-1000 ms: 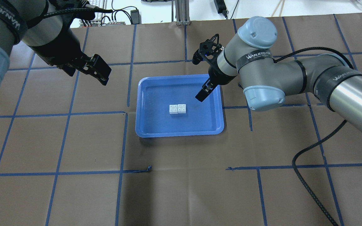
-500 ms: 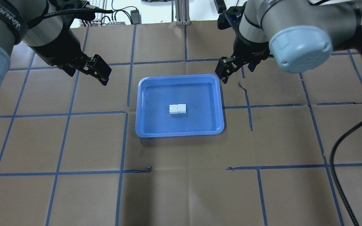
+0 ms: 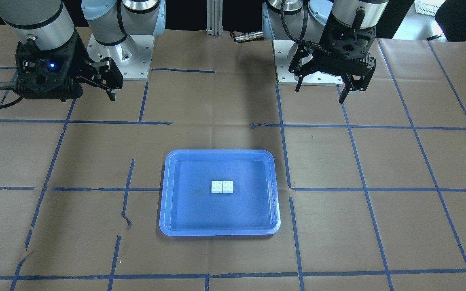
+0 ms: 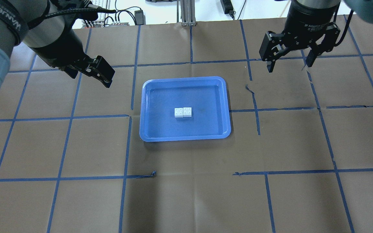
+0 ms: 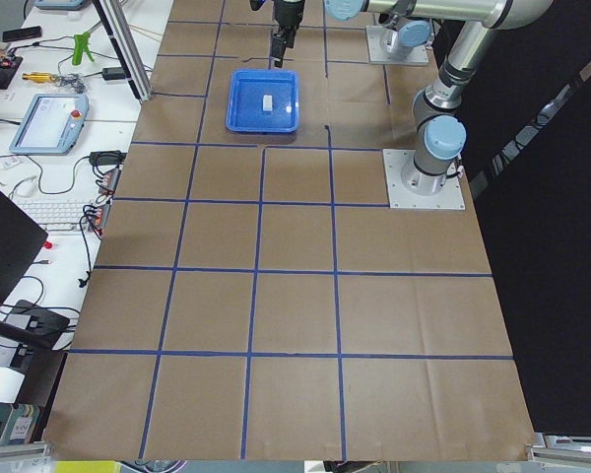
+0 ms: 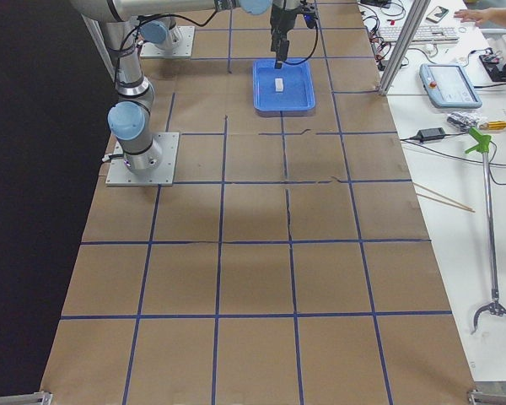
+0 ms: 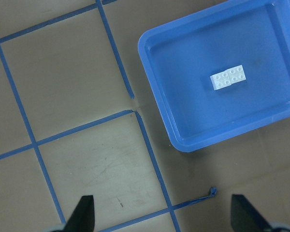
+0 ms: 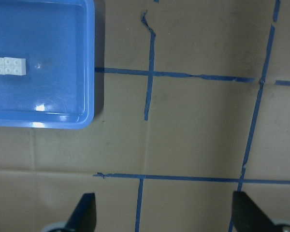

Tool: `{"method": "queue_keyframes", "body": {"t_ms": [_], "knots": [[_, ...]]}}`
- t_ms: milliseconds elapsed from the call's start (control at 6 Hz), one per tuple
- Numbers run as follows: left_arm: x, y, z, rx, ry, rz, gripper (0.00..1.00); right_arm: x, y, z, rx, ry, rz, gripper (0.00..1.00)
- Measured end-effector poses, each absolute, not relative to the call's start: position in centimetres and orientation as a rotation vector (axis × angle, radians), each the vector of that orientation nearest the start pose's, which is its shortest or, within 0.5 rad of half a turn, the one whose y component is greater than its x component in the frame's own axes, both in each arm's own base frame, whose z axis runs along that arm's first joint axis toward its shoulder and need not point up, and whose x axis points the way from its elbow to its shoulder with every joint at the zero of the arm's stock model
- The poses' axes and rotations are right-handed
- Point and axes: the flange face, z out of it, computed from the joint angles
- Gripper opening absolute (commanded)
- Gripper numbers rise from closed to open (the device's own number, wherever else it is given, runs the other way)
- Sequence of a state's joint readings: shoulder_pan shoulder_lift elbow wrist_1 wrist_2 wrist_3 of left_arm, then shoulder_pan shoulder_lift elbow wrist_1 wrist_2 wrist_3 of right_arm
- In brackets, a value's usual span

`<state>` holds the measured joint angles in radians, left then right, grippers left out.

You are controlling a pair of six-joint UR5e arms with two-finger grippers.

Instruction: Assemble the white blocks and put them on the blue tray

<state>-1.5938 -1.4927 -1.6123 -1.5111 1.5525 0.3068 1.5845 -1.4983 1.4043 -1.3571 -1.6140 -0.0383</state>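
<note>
The two white blocks [image 4: 183,112] lie side by side and touching in the middle of the blue tray [image 4: 186,138]. They also show in the front view [image 3: 222,186], the left wrist view [image 7: 227,78] and the right wrist view [image 8: 7,66]. My left gripper [image 4: 107,77] is open and empty, raised above the table to the left of the tray [image 7: 157,94]. My right gripper [image 4: 288,67] is open and empty, raised above the table to the right of the tray [image 8: 90,58]. Both wrist views show the fingertips [image 7: 87,212] [image 8: 84,212] wide apart.
Brown paper with a blue tape grid covers the table [image 4: 186,194]. Torn tape ends stick up near the tray [image 4: 153,174] [image 4: 248,87]. A desk with cables and a keyboard lies beyond the far edge [image 4: 125,13].
My right arm has swung up and away from over the tray's right part to the table right of it. The left arm and the blocks have not moved.
</note>
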Motion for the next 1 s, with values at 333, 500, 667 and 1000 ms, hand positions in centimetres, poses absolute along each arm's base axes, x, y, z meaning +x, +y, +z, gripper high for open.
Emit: {"method": "queue_keyframes", "body": {"t_ms": [333,500,667,1000], "knots": [[-14.6,-46.4,51.1,0.516,3.100,-0.154,0.99,13.2,-48.8,51.7,-0.007,3.166,0.221,1.00],[-14.6,-46.4,51.1,0.516,3.099,-0.154,0.99,13.5,-48.5,51.1,0.021,3.150,0.209,1.00],[-14.5,-46.4,51.1,0.515,3.099,-0.153,0.99,13.7,-48.5,50.7,0.038,3.139,0.191,1.00],[-14.4,-46.4,51.1,0.512,3.099,-0.152,0.99,13.7,-48.6,50.6,0.045,3.136,0.179,1.00]]}}
